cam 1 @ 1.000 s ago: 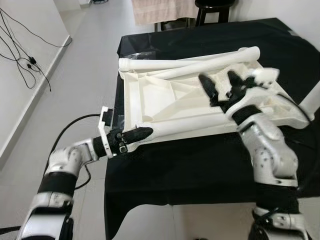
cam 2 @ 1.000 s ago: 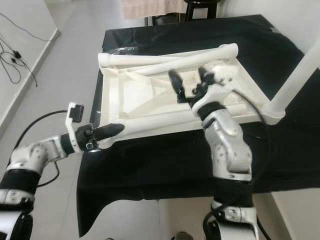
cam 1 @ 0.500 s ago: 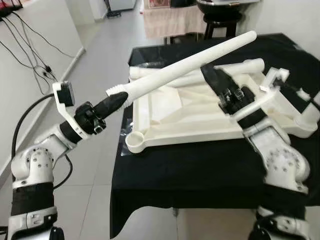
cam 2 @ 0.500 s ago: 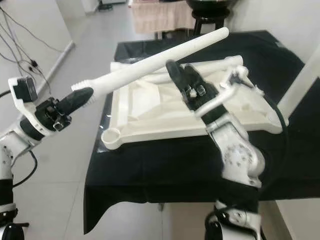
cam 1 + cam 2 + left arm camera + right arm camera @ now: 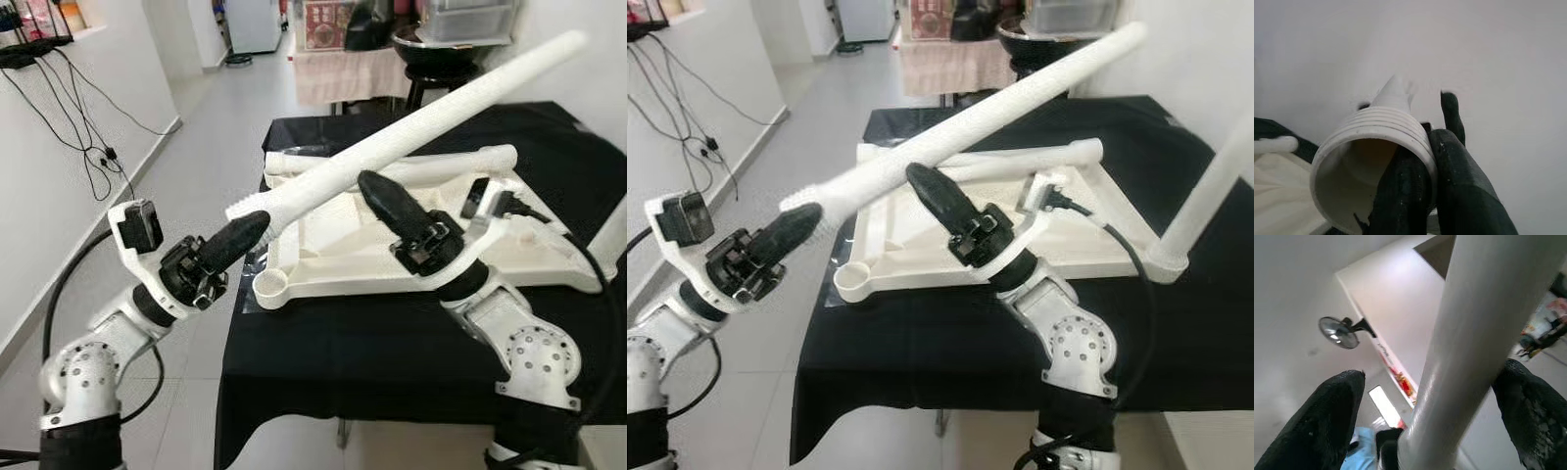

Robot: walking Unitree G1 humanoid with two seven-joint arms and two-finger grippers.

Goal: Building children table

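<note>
A long white table leg (image 5: 421, 122) slants up over the upturned white tabletop (image 5: 343, 257), which lies on a table covered in black cloth (image 5: 372, 343). My left gripper (image 5: 245, 230) is shut on the leg's threaded end (image 5: 1376, 129), off the table's left edge. My right gripper (image 5: 372, 188) is under the leg's middle and is open. Its fingers (image 5: 1334, 423) stand on either side of the leg (image 5: 1469, 347). A second loose leg (image 5: 431, 166) lies across the tabletop's far side.
A round empty socket (image 5: 269, 286) is at the tabletop's near left corner. A fitted leg (image 5: 612, 220) stands up at the right edge. A black stool (image 5: 436, 59) and a draped cloth (image 5: 348, 73) are behind the table. Cables (image 5: 88, 137) hang on the left wall above bare floor.
The left gripper has picked the leg up from the tabletop and raised its threaded end off the table's left side. The right gripper now sits under the leg. The camera has tilted up.
</note>
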